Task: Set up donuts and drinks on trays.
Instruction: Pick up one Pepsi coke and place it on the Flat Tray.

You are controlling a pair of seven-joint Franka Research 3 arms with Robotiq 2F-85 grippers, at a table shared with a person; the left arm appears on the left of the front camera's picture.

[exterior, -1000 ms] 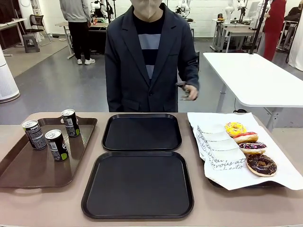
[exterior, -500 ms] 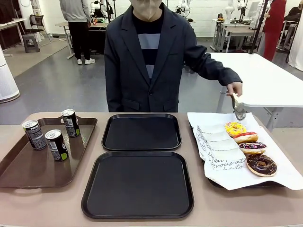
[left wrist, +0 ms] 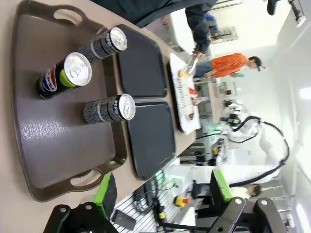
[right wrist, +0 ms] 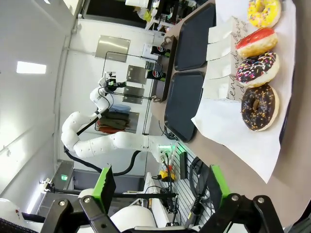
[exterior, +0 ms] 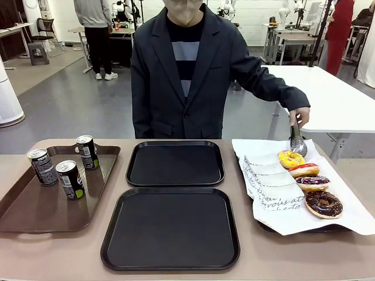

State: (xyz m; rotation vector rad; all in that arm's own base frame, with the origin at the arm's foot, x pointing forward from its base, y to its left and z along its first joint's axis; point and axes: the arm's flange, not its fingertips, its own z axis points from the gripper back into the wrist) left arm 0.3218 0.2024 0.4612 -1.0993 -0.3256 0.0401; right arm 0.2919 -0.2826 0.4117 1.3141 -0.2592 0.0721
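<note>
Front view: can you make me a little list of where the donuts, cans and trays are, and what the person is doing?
Treats: four donuts in a row on white paper, robot's right side
Drinks: three cans standing on the brown tray, left side
Middle: two black trays, one behind the other, no donut or can on them yet
Helper: person holds tongs right by the yellow donut
Robot: left hand open, right hand open, both holding nothing
</note>
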